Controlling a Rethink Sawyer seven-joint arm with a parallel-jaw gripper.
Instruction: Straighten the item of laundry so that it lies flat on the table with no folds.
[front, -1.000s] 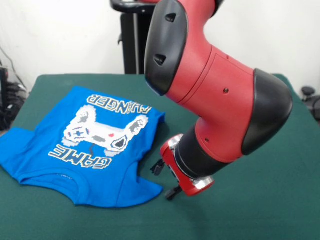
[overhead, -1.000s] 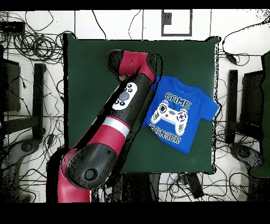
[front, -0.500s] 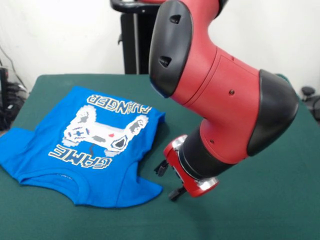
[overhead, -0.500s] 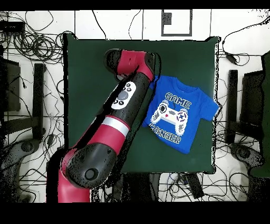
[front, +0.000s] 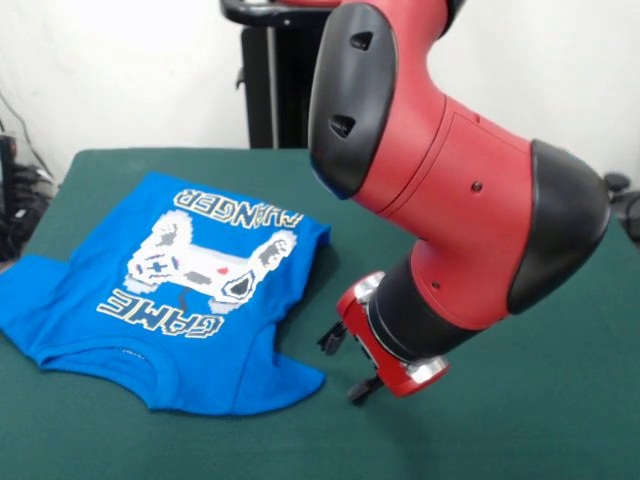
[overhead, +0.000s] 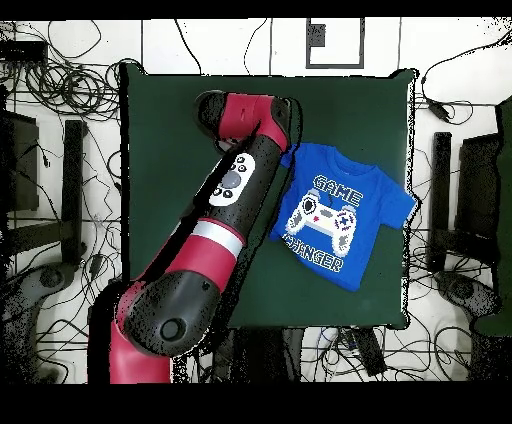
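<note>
The item of laundry (front: 190, 280) is a bright blue T-shirt lying print side up on the left part of the dark green table (front: 520, 430). Its white lettering reads upside down in the front view. One sleeve reaches the table's left edge, and the other sleeve lies at the near right of the shirt. My gripper (front: 345, 366) hangs low over the felt just right of that sleeve, apart from the cloth. It is open and holds nothing. In the overhead view the laundry (overhead: 340, 215) lies right of centre on the table (overhead: 170, 150), and the arm hides the gripper.
My red and black arm (front: 450, 200) looms over the table's middle and right in the front view. Its links (overhead: 225, 220) cross the table left of the shirt in the overhead view. Tangled cables (overhead: 60, 90) and dark stands (overhead: 440, 200) surround the table on the floor.
The arm and gripper have shifted a little to the right and nearer the camera in the front view, away from the shirt's sleeve. The shirt has not moved.
</note>
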